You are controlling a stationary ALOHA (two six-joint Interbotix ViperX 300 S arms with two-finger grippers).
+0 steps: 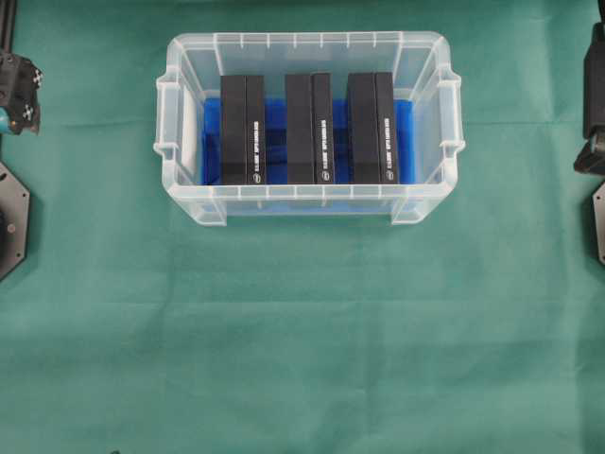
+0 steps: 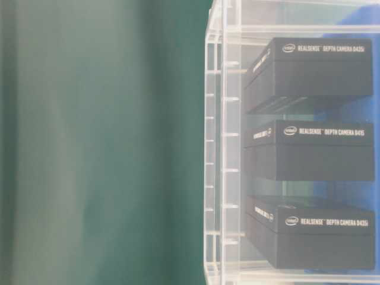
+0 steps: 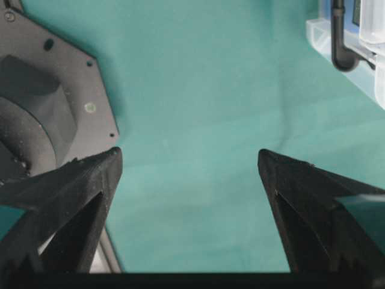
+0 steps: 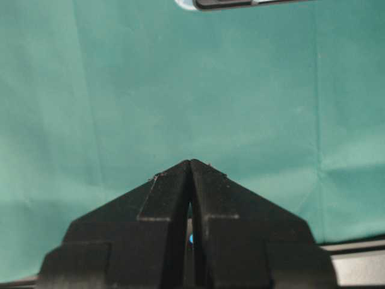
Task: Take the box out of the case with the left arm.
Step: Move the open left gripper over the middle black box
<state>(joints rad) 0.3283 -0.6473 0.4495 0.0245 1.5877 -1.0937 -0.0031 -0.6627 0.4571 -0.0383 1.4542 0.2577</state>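
Note:
The case (image 1: 302, 200), a clear plastic bin with a blue bottom, stands on the green cloth at the upper middle. Three black boxes stand side by side in it: left (image 1: 242, 130), middle (image 1: 309, 129), right (image 1: 370, 128). The table-level view shows them through the case wall (image 2: 217, 148), with white lettering on the boxes (image 2: 312, 151). The left arm (image 1: 19, 90) is at the far left edge, away from the case. My left gripper (image 3: 187, 153) is open over bare cloth, with a case corner (image 3: 319, 33) at its upper right. My right gripper (image 4: 190, 161) is shut and empty over cloth.
Green cloth (image 1: 302, 340) covers the whole table. Black hexagonal base plates lie at the left edge (image 1: 9, 218) and right edge (image 1: 597, 222); the left one (image 3: 54, 90) is close beside the left finger. The right arm (image 1: 594, 104) is at the far right edge.

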